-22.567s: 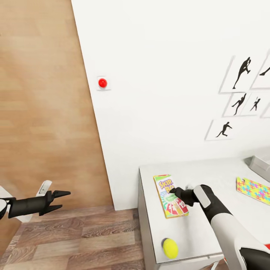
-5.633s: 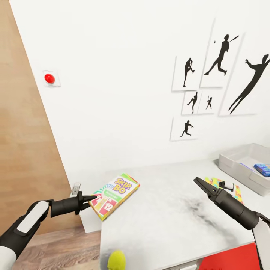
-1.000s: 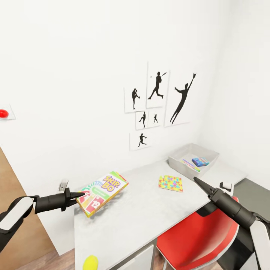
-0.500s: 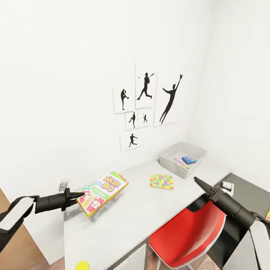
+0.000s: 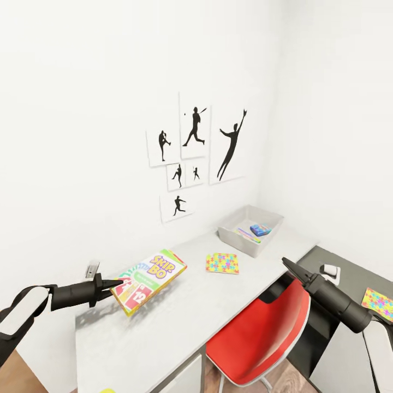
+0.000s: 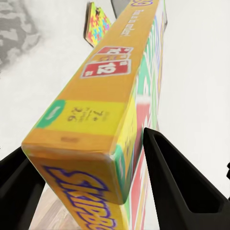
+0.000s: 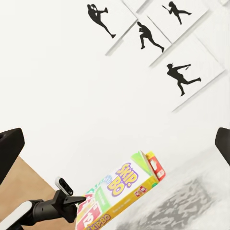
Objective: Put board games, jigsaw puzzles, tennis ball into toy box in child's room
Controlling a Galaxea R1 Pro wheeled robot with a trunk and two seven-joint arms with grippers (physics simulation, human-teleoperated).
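Step in hand: carrying the white-green-yellow printed board game box [image 5: 151, 280] toward the pale grey open toy box [image 5: 249, 230]; judged a transport leg, release not yet begun.
Left gripper [image 5: 113, 287]: pinching the near-left end of the board game box, one black finger on each side of its orange edge in the left wrist view [image 6: 91, 122]; box held tilted, far end higher, above the left part of the pale grey table top [image 5: 180, 316].
Right gripper [image 5: 288, 264]: black tips drawn to a point in the head view, nothing between them; cannot tell whether fully pressed together.
Toy box: far right on the table, against the white wall; already holding a blue printed box [image 5: 260, 229] and a thin colourful flat piece [image 5: 246, 235].
Jigsaw puzzles: one neon multicoloured square [image 5: 222, 263] flat on the table between the held box and the toy box; another neon square [image 5: 378, 302] on the dark grey section at far right.
Tennis ball: yellow-green rim [image 5: 108, 391] at the near edge of the table, mostly cut off.
Red chair [image 5: 262, 338]: tucked at the near side of the table, between the two arms.
Next move, judged: swinging the left arm rightward and farther, past the puzzle, until the held box hangs over the toy box opening; levelling it, lowering, then spreading the fingers.
Care: a long flat box and a narrow tray, so lining up the long sides probably needed.
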